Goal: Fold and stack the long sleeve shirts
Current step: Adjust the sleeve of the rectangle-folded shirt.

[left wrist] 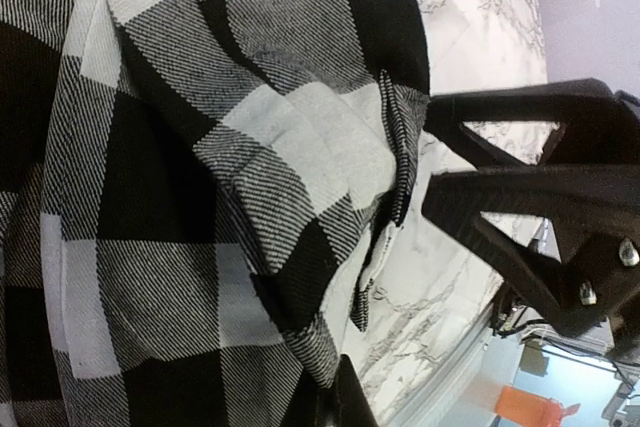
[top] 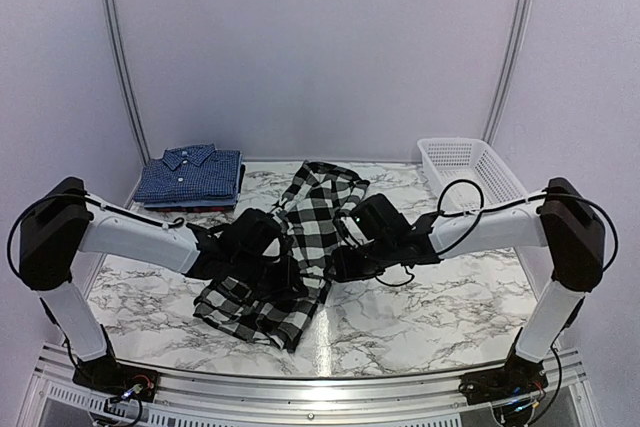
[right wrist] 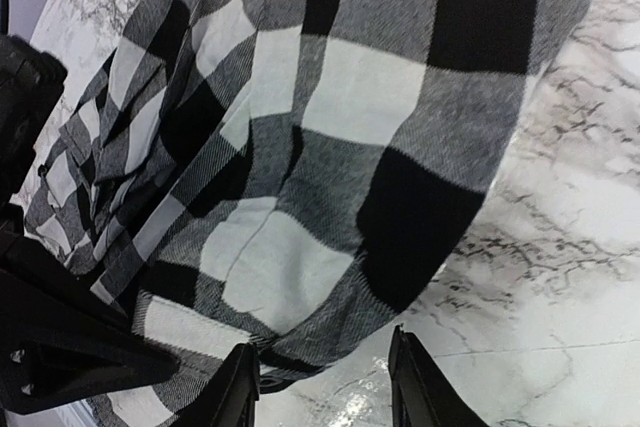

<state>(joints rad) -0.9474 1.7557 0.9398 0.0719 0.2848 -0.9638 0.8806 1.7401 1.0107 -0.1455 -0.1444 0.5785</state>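
Centrally, the black-and-white checked shirt (top: 292, 247) lies rumpled. The right gripper (right wrist: 325, 392) is spread at its hem. The left gripper (top: 268, 252) presses into its cloth, fully closed.

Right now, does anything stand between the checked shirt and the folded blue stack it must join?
Nothing visible does. Bare marble table lies between the checked shirt and the blue stack; the white basket sits far right.

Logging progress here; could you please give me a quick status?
Right gripper open at edge of checked shirt. Left gripper at shirt, closed. Shirt rumpled, unfolded. Basket back right, apart.
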